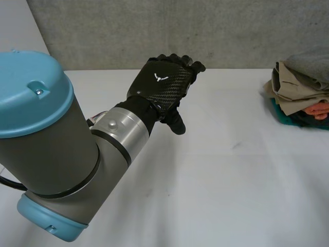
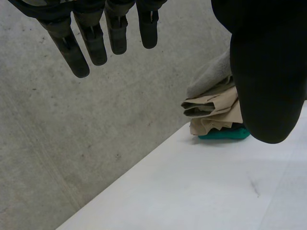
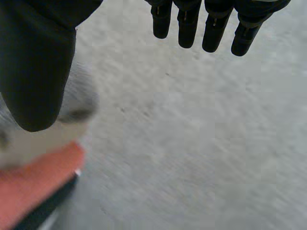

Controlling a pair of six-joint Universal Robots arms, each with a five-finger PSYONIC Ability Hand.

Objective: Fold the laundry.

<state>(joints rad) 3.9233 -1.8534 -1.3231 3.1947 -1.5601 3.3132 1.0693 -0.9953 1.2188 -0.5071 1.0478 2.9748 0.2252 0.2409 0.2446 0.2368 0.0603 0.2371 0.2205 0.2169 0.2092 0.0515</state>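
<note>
One laundry pile (image 1: 300, 87), one white table (image 1: 231, 175), and two hands: left hand (image 1: 163, 85), right hand (image 3: 33, 72).

Left hand (image 1: 163, 86) raised, fingers straight, holding nothing; right hand (image 3: 33, 62) fingers straight, thumb apart.

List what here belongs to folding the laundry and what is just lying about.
For the job: pile of clothes at the table's right edge; left hand, open, empty; right hand, open, empty.
Just there: white table; concrete wall.
</note>
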